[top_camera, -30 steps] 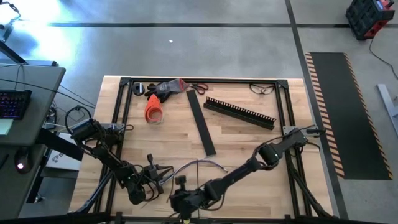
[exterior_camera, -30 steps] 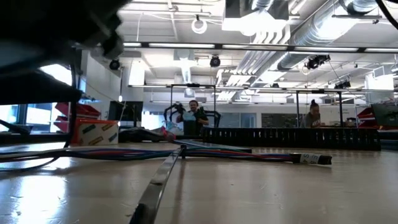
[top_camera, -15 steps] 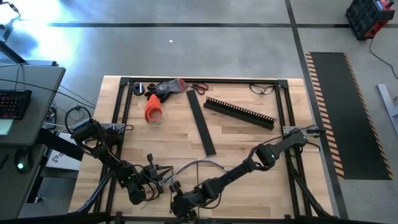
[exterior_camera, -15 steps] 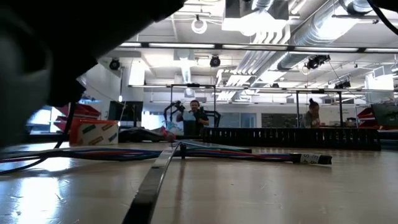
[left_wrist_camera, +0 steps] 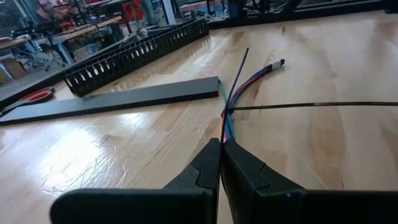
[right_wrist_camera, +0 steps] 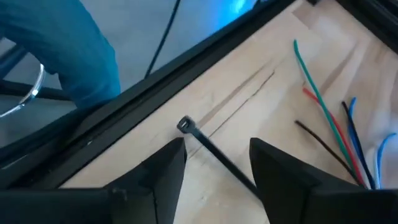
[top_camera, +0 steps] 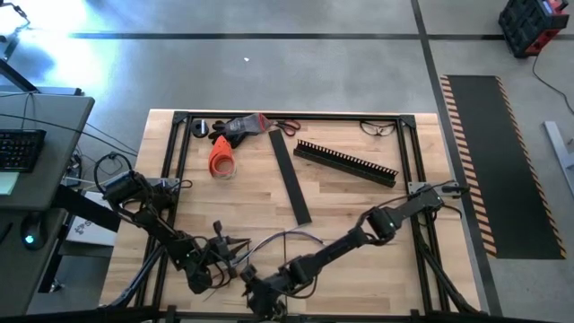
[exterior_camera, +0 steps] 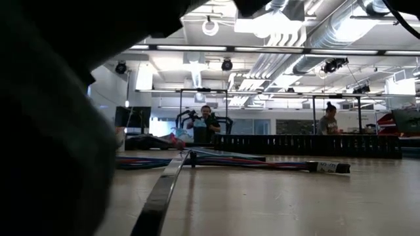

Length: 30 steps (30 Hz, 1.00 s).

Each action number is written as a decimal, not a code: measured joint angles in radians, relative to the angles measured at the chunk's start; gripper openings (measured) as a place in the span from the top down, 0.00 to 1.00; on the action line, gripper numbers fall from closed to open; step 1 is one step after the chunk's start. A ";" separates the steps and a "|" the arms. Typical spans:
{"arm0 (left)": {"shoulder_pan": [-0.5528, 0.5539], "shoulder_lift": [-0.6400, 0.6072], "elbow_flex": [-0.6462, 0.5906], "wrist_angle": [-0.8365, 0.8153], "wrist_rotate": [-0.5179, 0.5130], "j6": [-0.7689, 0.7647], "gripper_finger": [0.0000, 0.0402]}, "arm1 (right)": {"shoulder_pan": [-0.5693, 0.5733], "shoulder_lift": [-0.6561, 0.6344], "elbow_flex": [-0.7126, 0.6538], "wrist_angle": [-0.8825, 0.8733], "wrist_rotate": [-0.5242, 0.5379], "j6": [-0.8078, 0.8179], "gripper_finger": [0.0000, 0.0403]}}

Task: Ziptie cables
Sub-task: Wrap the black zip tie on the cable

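Since a second ago the right gripper (top_camera: 256, 301) has moved down toward the bottom edge and spread its fingers wide over a black zip tie (right_wrist_camera: 214, 152), while the left gripper (left_wrist_camera: 221, 163) at lower left pinches the cables (left_wrist_camera: 239, 86) at lower middle.

Pale wood table (top_camera: 350, 202), black slotted channel (top_camera: 346, 163), orange cone (top_camera: 221, 158), cables (right_wrist_camera: 339, 134) (green, red, blue, black)
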 joint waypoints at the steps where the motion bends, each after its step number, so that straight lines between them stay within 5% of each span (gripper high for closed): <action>1: 0.004 0.000 0.000 0.000 0.004 0.000 1.00 | -0.003 0.003 0.000 0.012 -0.014 -0.005 0.58; 7: 0.016 0.001 0.000 0.000 0.023 0.000 1.00 | -0.019 0.020 0.001 0.051 -0.047 0.012 0.69; 16: 0.016 0.001 0.000 -0.003 0.032 -0.003 1.00 | -0.022 0.029 0.001 0.064 -0.039 0.036 0.98; 30: 0.005 0.001 0.000 0.006 0.032 -0.001 1.00 | 0.022 -0.016 -0.002 0.062 0.241 0.364 1.00</action>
